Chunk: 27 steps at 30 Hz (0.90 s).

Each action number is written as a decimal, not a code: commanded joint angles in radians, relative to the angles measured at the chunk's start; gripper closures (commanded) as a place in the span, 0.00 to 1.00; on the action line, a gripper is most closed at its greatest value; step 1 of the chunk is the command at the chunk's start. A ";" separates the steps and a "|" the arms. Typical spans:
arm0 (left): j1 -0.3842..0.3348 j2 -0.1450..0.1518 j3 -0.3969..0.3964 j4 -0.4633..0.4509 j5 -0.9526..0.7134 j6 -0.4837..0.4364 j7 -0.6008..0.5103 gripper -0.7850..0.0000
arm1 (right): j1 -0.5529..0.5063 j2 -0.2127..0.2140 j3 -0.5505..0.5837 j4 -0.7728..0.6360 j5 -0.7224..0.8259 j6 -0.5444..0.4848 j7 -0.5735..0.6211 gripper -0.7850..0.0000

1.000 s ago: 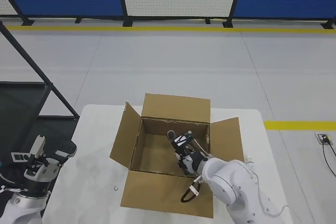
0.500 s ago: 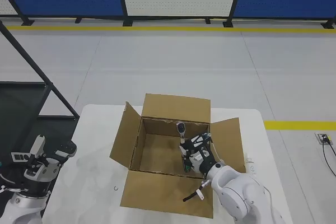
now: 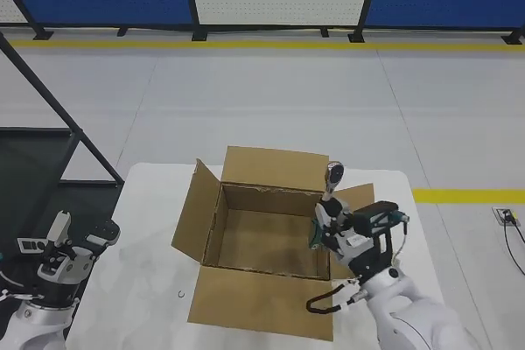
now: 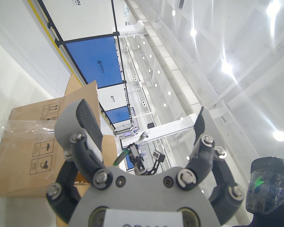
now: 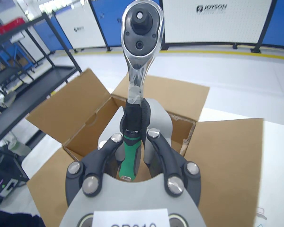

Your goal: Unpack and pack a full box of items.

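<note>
1. My right claw [image 5: 134, 116] is pinched narrow around a chrome ratchet wrench with a black and green rubber handle [image 5: 135, 85], with both pads pressed against the black upper part of the handle.
2. The wrench stands nearly upright in my grip. Its rounded head is on top, and the green butt sits down between my finger links.
3. From above, the wrench hangs over the right-hand wall of the open brown cardboard box [image 3: 276, 168], close to the far right corner (in the air, touching no cardboard).
4. The box sits on the white table [image 3: 149, 254] with all four flaps folded outward.
5. My left claw [image 4: 144, 116] is spread wide with nothing between its ribbed pads. It is tipped up toward the ceiling lights, well apart from the box and out past the table's left edge.
</note>
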 commanded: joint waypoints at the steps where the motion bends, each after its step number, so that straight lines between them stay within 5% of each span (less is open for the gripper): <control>1: 0.000 0.000 0.000 0.000 0.000 0.000 0.000 0.00 | -0.068 0.004 0.072 -0.067 0.024 0.005 -0.042 1.00; 8: 0.000 0.000 0.000 0.000 0.000 0.000 0.000 0.00 | -0.236 0.013 0.301 -0.139 0.134 -0.015 -0.093 1.00; 15: 0.000 0.000 0.000 0.000 0.000 0.000 0.000 0.00 | -0.349 0.020 0.491 -0.096 0.256 -0.042 -0.022 1.00; 20: 0.000 0.000 0.000 0.000 0.000 0.000 0.000 0.00 | -0.314 0.036 0.556 0.022 0.310 -0.110 0.146 1.00; 27: 0.000 0.000 0.000 0.000 0.000 0.000 0.000 0.00 | -0.195 0.060 0.499 0.174 0.252 -0.171 0.373 1.00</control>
